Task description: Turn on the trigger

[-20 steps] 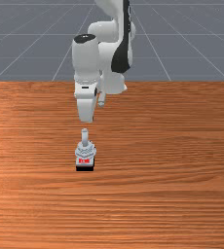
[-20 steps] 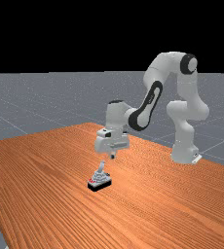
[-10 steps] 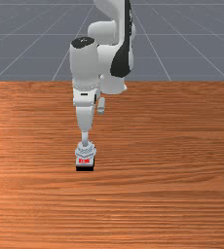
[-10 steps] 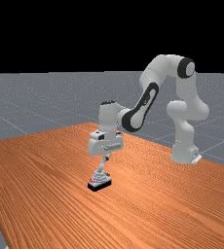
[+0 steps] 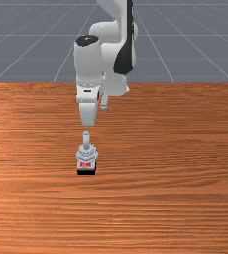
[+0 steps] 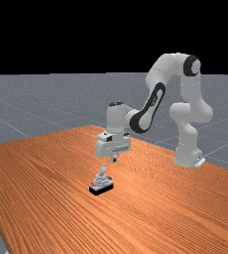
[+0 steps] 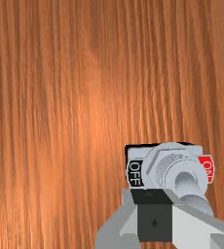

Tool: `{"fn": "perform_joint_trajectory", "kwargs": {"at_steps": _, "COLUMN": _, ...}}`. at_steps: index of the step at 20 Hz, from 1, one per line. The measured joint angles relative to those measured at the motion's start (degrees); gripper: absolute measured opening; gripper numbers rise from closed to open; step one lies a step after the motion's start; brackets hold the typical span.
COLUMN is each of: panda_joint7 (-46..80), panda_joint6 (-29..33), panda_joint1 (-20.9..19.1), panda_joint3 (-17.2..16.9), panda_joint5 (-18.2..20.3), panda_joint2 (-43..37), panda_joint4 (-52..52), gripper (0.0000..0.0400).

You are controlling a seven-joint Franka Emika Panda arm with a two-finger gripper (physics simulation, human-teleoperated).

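The front view slants down across the orange-brown wooden worktop (image 5: pixel 185 163) at my white-and-grey jointed arm (image 5: pixel 88 64) — the far view, farther off and side-on, shares both. My wrist view peers down closely — same worktop.

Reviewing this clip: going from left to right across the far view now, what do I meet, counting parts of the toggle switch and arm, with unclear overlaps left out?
Red ON label → toggle lever → black-panelled forearm → arm's base
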Motion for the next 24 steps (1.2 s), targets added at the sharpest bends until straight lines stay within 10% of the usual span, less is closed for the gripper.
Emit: {"fn": "perform_joint_trajectory", "kwargs": {"at_steps": 24, "panda_joint7": -6.6, "panda_joint6": 0.5, "panda_joint1": -4.5, "panda_joint3": 2.7, "panda_joint5": 4.2, "panda_joint2": 6.4, "panda_joint4": 5.7, "gripper": 0.0}}
